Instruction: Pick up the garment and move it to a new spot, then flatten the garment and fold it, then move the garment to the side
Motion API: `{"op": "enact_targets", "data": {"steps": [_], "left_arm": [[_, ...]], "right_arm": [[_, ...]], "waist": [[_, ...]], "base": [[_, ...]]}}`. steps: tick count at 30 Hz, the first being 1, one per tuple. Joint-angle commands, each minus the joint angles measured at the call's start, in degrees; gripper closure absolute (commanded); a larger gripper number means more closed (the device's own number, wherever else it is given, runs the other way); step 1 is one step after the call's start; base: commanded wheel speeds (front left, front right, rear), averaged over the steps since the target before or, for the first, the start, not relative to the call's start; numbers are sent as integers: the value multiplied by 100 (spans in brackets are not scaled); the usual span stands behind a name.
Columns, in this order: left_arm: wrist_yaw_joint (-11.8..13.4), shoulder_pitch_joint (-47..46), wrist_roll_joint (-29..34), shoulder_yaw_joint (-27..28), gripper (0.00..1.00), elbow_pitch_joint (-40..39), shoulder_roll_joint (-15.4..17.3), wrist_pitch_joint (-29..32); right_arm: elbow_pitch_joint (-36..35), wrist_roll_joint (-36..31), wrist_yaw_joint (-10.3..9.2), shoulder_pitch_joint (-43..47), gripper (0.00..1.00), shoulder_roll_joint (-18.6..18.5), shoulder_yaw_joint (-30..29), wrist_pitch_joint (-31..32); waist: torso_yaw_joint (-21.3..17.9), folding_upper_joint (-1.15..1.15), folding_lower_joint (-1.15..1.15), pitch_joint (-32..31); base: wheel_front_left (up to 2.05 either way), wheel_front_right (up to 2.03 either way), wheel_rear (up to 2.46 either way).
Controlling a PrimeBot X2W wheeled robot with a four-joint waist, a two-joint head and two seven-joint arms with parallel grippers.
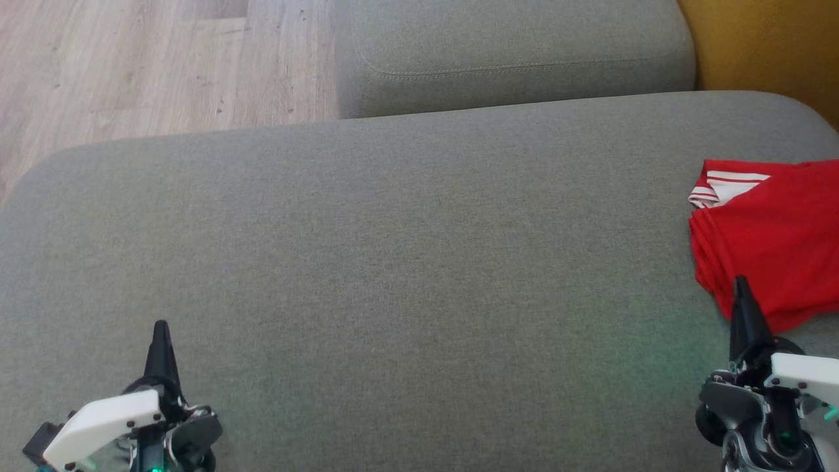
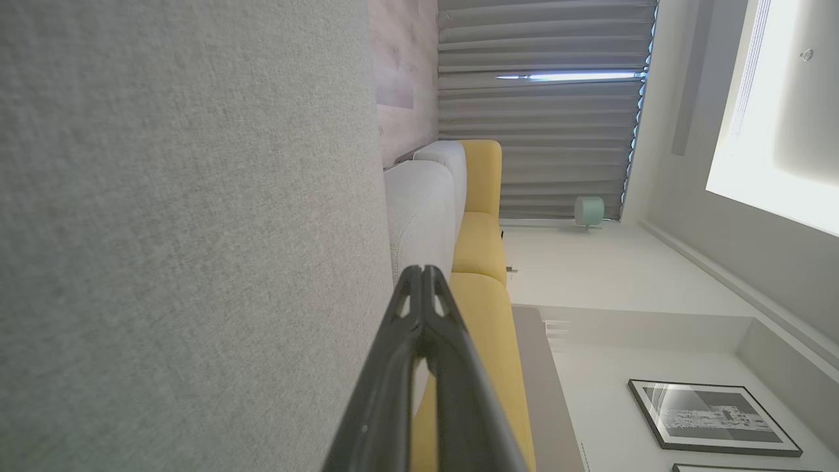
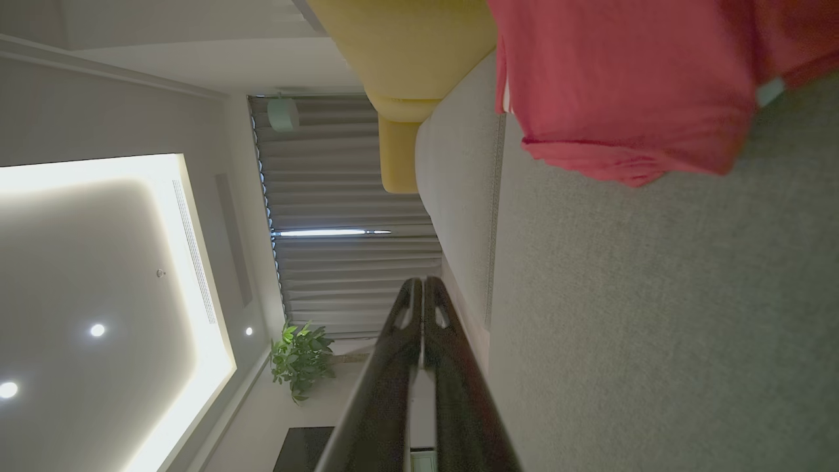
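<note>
Red garment (image 1: 770, 242) lies folded at far right, just beyond right gripper (image 1: 742, 288); left gripper (image 1: 160, 331) well apart; both pincers together, empty.

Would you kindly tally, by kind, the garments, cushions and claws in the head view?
Garment: 1
Grey cushions: 2
Yellow cushion: 1
Left claw and right claw, both shut: 2
Total: 6
</note>
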Motion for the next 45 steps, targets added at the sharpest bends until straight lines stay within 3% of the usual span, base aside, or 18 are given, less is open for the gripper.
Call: {"op": "enact_targets", "data": {"steps": [1, 45], "left_arm": [[-40, -280, 18, 222, 100, -161, 45, 41], [-40, -287, 86, 303, 100, -156, -12, 106]], "right_arm": [[-183, 21, 40, -297, 100, -13, 92, 54], [-180, -19, 40, -301, 100, 21, 45, 92]], "waist": [[0, 0, 0, 0], [0, 0, 0, -1]], "base": [[0, 0, 0], [0, 0, 0]]}}
